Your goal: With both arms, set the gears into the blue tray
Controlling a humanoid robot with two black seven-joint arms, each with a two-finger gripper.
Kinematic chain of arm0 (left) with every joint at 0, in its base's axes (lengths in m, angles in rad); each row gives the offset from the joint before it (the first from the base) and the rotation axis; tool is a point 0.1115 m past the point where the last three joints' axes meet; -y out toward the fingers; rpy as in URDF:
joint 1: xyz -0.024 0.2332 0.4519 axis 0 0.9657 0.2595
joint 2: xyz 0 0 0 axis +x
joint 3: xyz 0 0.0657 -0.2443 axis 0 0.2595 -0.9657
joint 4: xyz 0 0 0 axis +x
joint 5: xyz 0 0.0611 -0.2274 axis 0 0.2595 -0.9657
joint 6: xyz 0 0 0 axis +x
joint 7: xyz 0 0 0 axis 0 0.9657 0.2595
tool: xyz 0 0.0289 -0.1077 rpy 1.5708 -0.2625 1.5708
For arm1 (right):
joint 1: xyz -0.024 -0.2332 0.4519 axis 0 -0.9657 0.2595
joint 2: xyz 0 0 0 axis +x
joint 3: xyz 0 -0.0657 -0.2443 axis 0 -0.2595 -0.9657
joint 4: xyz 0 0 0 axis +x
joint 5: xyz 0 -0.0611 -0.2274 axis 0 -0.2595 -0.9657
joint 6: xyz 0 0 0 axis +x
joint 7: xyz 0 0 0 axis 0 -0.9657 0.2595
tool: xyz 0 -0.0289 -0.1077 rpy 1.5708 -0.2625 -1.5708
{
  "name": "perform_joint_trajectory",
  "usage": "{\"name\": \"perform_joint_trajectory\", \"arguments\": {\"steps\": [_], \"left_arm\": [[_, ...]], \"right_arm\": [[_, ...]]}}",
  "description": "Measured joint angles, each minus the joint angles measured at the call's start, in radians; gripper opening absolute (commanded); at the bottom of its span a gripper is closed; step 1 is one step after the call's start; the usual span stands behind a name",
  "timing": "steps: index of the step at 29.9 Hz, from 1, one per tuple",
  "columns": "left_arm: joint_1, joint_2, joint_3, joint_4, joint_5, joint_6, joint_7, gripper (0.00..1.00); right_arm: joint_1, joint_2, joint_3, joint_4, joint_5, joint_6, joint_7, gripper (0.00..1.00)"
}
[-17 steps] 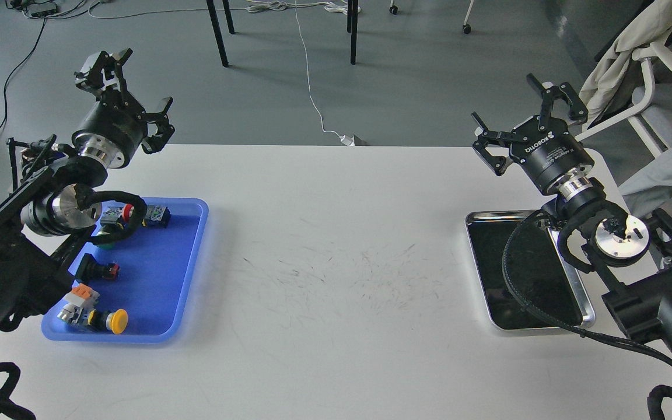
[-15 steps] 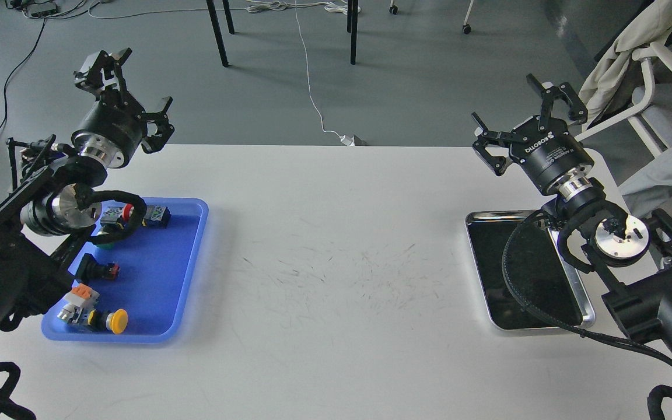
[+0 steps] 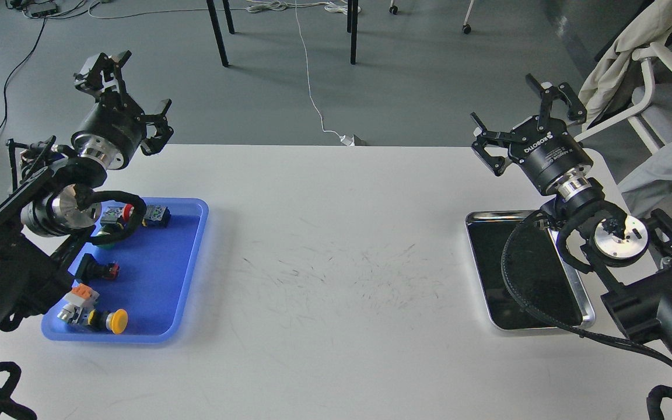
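The blue tray lies at the left of the white table and holds several push-button switches with red, green, orange and yellow caps. No gears show anywhere in the head view. My left gripper is raised above and behind the tray's far left corner, fingers spread open, holding nothing. My right gripper hangs above the table's far right, behind the silver tray, also open and empty. The silver tray's dark inside shows no parts; my right arm's cable covers part of it.
The white table has faint scratch marks in its middle. Beyond its far edge are grey floor, table legs and cables. A white chair with cloth stands at the far right, and a person's grey sleeve reaches in from the right edge.
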State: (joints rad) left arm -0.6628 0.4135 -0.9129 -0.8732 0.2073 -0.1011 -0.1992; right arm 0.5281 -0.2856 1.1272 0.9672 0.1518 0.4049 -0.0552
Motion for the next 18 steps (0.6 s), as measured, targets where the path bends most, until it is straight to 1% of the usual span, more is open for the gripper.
{"name": "perform_joint_trajectory", "arguments": {"steps": [7,13,18], "left_arm": [[-0.001,-0.012,-0.013,0.014,-0.002,-0.002,-0.003,0.98],[0.003,-0.010,-0.013,0.098,-0.002,-0.011,-0.003,0.98],[0.002,-0.004,-0.015,0.113,-0.002,-0.033,0.000,0.98]], "right_arm": [[0.003,0.001,-0.008,0.000,0.000,0.001,0.000,0.99],[0.008,-0.001,-0.018,0.001,0.000,-0.003,0.000,0.99],[0.009,-0.004,-0.028,0.002,-0.008,-0.014,0.000,0.99]]}}
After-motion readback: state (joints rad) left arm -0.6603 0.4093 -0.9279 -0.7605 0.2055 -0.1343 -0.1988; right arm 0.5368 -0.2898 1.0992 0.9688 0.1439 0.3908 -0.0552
